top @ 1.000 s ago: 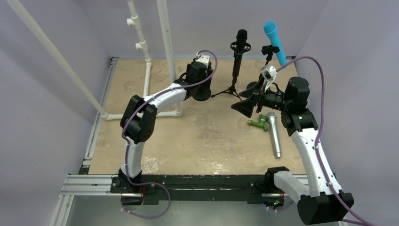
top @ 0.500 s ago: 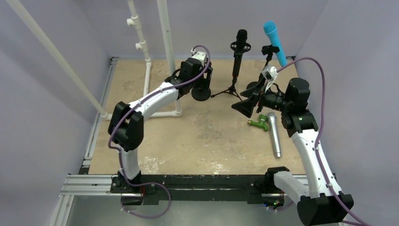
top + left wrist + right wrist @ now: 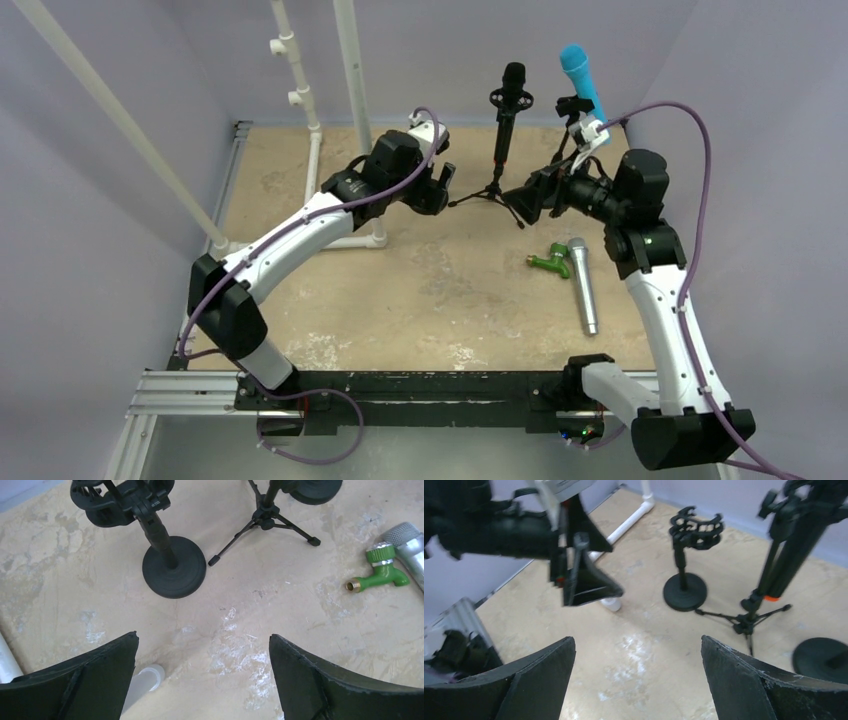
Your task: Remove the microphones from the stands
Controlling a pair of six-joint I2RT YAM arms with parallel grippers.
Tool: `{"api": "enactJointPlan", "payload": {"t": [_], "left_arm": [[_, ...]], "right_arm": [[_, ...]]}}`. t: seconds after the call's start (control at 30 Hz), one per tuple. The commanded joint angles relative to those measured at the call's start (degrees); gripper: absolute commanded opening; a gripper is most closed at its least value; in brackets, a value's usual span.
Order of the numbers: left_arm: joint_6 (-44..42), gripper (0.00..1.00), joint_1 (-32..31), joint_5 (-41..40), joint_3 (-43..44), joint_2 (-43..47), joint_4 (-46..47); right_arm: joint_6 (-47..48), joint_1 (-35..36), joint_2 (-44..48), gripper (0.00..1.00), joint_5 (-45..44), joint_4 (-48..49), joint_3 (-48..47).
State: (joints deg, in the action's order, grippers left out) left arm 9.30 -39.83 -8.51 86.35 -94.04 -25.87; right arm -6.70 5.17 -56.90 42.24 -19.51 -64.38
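Observation:
A black microphone point(image 3: 513, 82) stands upright in a tripod stand point(image 3: 491, 192) at the back. A blue microphone point(image 3: 581, 78) sits tilted in a round-based stand at the back right. My left gripper point(image 3: 438, 186) is open and empty, just left of the tripod; in its wrist view point(image 3: 202, 637) it looks down on an empty clip stand point(image 3: 172, 572) and the tripod legs point(image 3: 264, 519). My right gripper point(image 3: 527, 203) is open and empty, just right of the tripod, whose pole point(image 3: 784, 555) shows in its wrist view point(image 3: 638, 640).
A silver microphone point(image 3: 583, 285) and a green tap point(image 3: 549, 262) lie on the table at the right. White pipes point(image 3: 352, 90) rise at the back left, with a pipe frame point(image 3: 315, 170) on the table. The round base point(image 3: 824, 657) of the blue microphone's stand is to the right of the tripod.
The left arm has stretched out, lifting its gripper. The right gripper has lifted and moved back, closer to the tripod stand. Both stay open.

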Motion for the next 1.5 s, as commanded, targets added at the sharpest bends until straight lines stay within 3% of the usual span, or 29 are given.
{"api": "enactJointPlan", "payload": {"t": [0.0, 0.27, 0.63, 0.87, 1.07, 1.47], "left_arm": [[-4.25, 1.0, 0.26, 4.17, -0.32, 5.94, -3.39], [-11.04, 0.98, 0.19, 14.17, -3.01, 12.4, -2.25], [-15.34, 0.96, 0.06, 27.44, -8.38, 19.48, -0.5], [-15.34, 0.95, 0.04, 28.12, -9.44, 20.53, -1.8], [-16.12, 0.94, 0.04, 27.8, -11.22, 22.03, -1.11], [-16.7, 0.94, 0.08, 27.06, -12.86, 22.05, 0.07]], "right_arm": [[3.21, -0.24, -2.81, 0.94, -11.09, -1.78, -7.67], [5.86, 0.15, -10.47, 0.86, -19.11, -1.27, -15.63], [10.32, 4.63, -17.19, 0.84, -29.08, 3.12, -17.17], [13.85, 10.94, -20.56, 0.82, -38.2, 8.18, -14.42], [12.17, 12.05, -24.55, 0.79, -46.89, 13.51, -13.93], [9.08, 12.14, -31.82, 0.72, -48.41, 16.6, -16.43]]}}
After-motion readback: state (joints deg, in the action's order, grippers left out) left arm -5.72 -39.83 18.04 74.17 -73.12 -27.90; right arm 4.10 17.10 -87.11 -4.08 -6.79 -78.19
